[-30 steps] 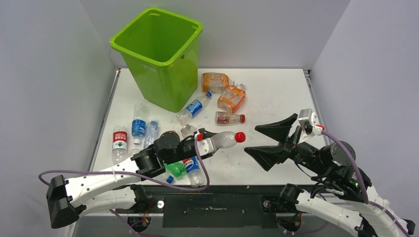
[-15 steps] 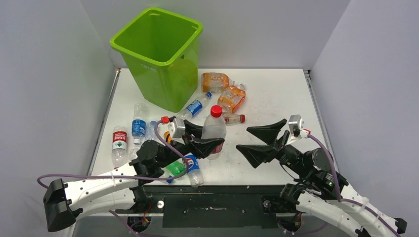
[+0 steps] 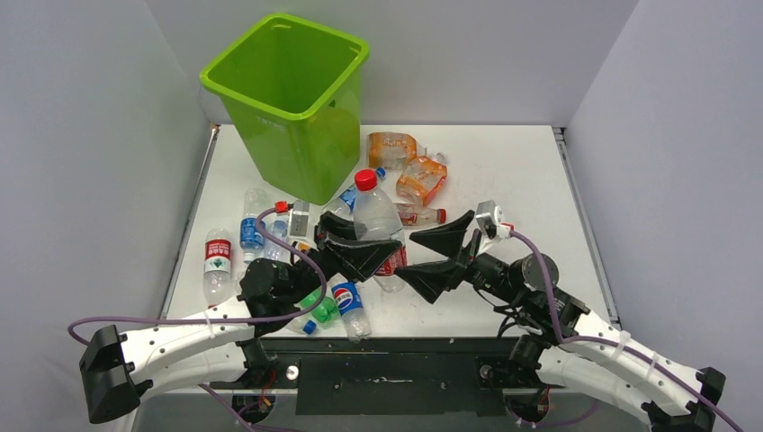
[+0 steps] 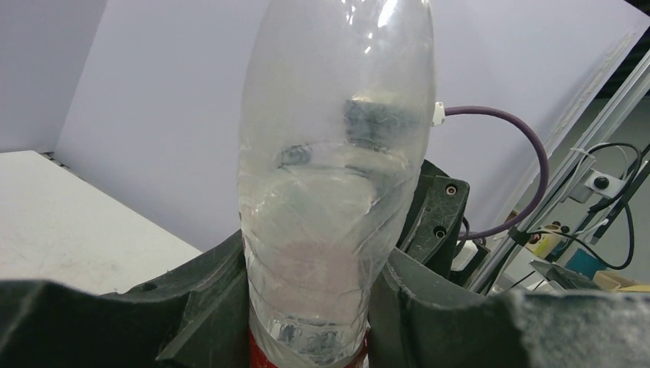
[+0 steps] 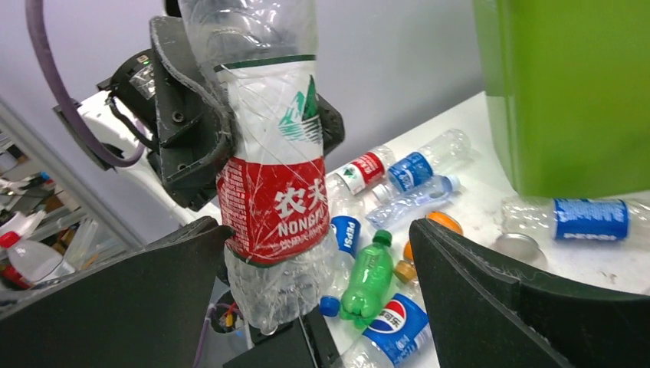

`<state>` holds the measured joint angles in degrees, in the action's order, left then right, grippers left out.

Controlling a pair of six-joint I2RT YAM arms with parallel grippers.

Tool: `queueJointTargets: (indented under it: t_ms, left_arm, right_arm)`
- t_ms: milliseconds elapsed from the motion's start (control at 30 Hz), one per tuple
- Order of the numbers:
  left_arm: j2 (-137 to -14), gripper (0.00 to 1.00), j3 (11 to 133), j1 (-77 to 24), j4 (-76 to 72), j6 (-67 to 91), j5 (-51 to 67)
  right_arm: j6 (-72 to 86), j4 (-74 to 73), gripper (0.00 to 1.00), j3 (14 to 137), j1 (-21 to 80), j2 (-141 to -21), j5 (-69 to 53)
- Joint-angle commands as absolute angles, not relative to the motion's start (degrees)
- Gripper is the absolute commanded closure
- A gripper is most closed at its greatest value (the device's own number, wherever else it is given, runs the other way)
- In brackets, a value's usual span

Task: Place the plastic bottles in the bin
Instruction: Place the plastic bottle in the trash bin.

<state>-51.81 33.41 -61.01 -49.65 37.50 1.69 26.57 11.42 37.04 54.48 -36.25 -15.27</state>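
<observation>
1. Only our right wrist view reads the red label on the held bottle [image 5: 272,207]; overhead, we see its red cap.
2. Our left arm reaches in from 7 o'clock and holds the bottle upright, at 5 o'clock from the bin [image 3: 297,144].
3. Our left gripper [image 3: 360,243] clamps the bottle's middle. Our right gripper [image 3: 409,256] gapes wide at its 3 o'clock, not touching.

A clear red-labelled bottle [image 3: 373,211] is upright; other bottles [image 3: 253,229] lie along the surface's [image 3: 513,171] left edge; the lime-green bin [image 3: 297,144] stands at the far-left corner.
</observation>
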Motion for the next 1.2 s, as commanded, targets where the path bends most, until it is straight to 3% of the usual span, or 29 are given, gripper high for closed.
queueJointTargets:
  t_ms: [0,100,300,333,400,467,567,667,800,933,1167]
  left_arm:
    - [-51.31,1.0,33.83,-61.04,-53.5,40.26,1.46]
    - [-51.99,1.0,33.93,-61.11,-53.22,40.09,1.64]
    - [-53.35,1.0,35.13,-61.17,-52.45,39.88,1.96]
    - [-53.57,0.9,35.56,-61.17,-51.61,39.88,2.13]
    - [-53.63,0.59,36.21,-61.17,-50.43,39.41,2.4]
    - [-52.97,0.35,36.26,-61.13,-50.09,38.47,2.33]
    - [-50.61,0.17,36.21,-61.0,-49.55,33.93,1.01]
    - [-47.2,0.14,38.91,-60.72,-43.61,27.9,-2.41]
    - [-46.13,0.16,49.7,-58.27,-25.07,24.93,-7.27]
    - [-49.12,0.17,60.46,-53.03,-10.84,27.89,-3.51]
    - [-54.31,0.22,66.46,-48.57,-2.31,31.6,3.66]
  right_arm:
    - [28.34,21.33,0.05,36.15,54.93,-40.39,-21.05]
    - [29.35,24.21,0.03,35.93,55.02,-42.76,-22.66]
    - [29.21,25.24,0.43,35.73,55.15,-45.26,-22.7]
    - [28.67,24.93,0.48,35.77,55.18,-45.2,-22.61]
    - [27.47,23.96,0.56,35.93,55.18,-44.78,-22.59]
    - [26.06,22.35,0.6,36.16,55.19,-44.18,-22.59]
    - [23.43,18.19,0.62,36.83,55.28,-43.16,-21.86]
    - [20.41,14.17,0.64,37.49,55.24,-42.3,-20.57]
    - [16.72,9.72,0.65,38.36,55.32,-41.33,-18.41]
    - [14.21,6.88,0.65,39.64,55.32,-41.29,-16.72]
    - [12.31,5.5,0.67,40.93,55.31,-42.13,-15.71]
